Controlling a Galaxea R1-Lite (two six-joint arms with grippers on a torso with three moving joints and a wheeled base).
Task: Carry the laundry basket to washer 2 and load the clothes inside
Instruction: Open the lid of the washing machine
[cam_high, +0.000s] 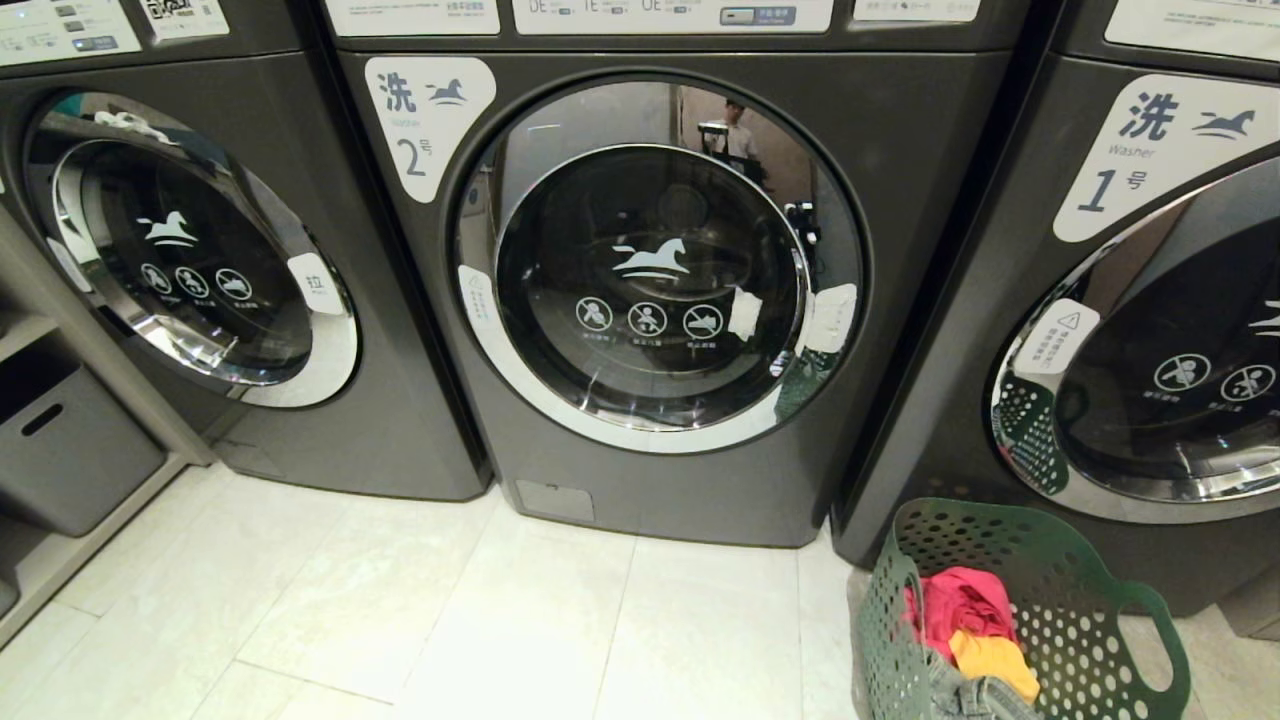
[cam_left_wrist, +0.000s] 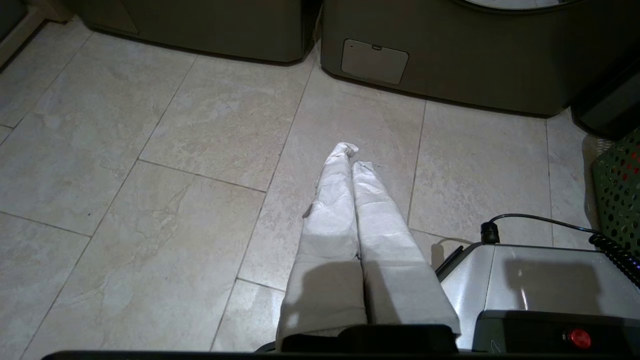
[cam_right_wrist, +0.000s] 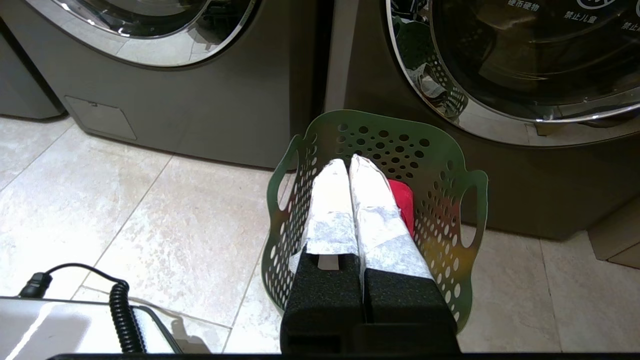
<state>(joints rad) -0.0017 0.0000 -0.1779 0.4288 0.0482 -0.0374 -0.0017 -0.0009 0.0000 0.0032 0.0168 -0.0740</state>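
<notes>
Facing three dark grey front-loaders on pale floor tiles (cam_high: 420, 610): washer 2 (cam_high: 650, 300) centre, door closed; washer 1 (cam_high: 1130, 330) to its right; an unnumbered washer (cam_high: 200, 260) to its left, beside a shelf with a grey bin (cam_high: 60, 450). Laundry basket (cam_high: 1010, 620) stands on the floor before washer 1, holding red, yellow and denim clothes (cam_high: 970, 630). Right pincer (cam_right_wrist: 350, 167), pressed together and empty, hangs above the basket's opening. Left pincer (cam_left_wrist: 352, 157), pressed together and empty, hangs over bare tile, basket off to its side.
</notes>
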